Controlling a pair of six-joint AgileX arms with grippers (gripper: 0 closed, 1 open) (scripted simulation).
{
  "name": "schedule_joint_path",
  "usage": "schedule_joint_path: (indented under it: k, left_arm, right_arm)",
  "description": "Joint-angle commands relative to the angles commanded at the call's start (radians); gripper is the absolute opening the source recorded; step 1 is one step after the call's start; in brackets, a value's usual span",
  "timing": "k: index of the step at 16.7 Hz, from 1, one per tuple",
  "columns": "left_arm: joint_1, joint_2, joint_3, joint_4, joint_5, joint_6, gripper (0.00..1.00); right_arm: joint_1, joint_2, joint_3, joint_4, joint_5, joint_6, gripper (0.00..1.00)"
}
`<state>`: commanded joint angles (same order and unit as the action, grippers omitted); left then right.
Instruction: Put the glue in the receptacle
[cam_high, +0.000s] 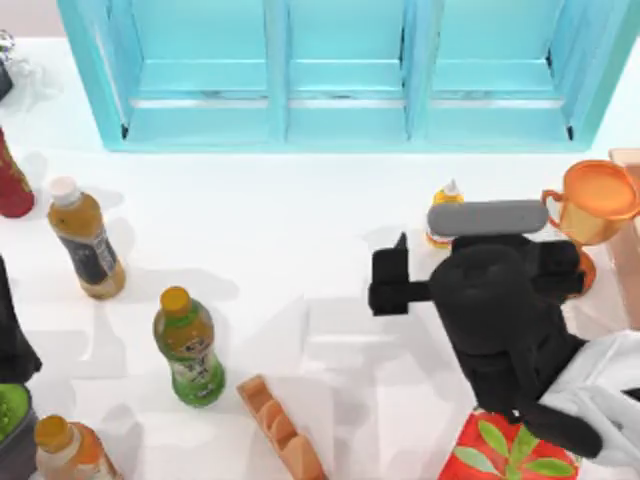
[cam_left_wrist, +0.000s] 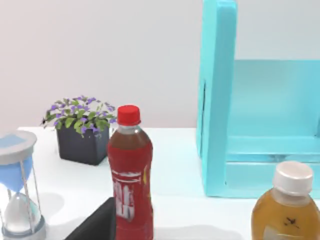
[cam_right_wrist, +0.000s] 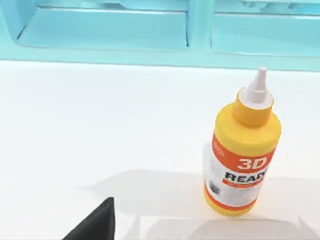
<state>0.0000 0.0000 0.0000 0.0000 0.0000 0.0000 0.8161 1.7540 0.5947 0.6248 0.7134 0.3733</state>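
**Glue standing on the table, right arm close by**

The turquoise shelf (cam_high: 345, 75) spans the table's (cam_high: 300, 260) twelve o'clock edge. The right arm (cam_high: 500, 320) sits at four o'clock; I cannot tell how its fingers stand. Just beyond it, at two o'clock, the glue (cam_right_wrist: 242, 157) stands upright (white cap up), untouched, before the shelf.

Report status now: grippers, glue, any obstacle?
Right gripper near glue, not holding. Glue upright on table before turquoise shelf. Gold trophy close by. Left arm parked at left edge.
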Motion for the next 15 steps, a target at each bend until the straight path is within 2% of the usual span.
schedule_joint_path:
  k: [5,11,15]
  left_arm:
    - [0.0,0.0,0.0,0.0,0.0,0.0,1.0]
    - [0.0,0.0,0.0,0.0,0.0,0.0,1.0]
    - [0.0,0.0,0.0,0.0,0.0,0.0,1.0]
  right_arm:
    - [-0.005,0.141,0.0,0.105,0.045,0.029,1.0]
    - [-0.011,0.141,0.013,0.097,0.039,0.024,1.0]
    - [-0.048,0.227,0.128,0.085,0.009,-0.001,1.0]
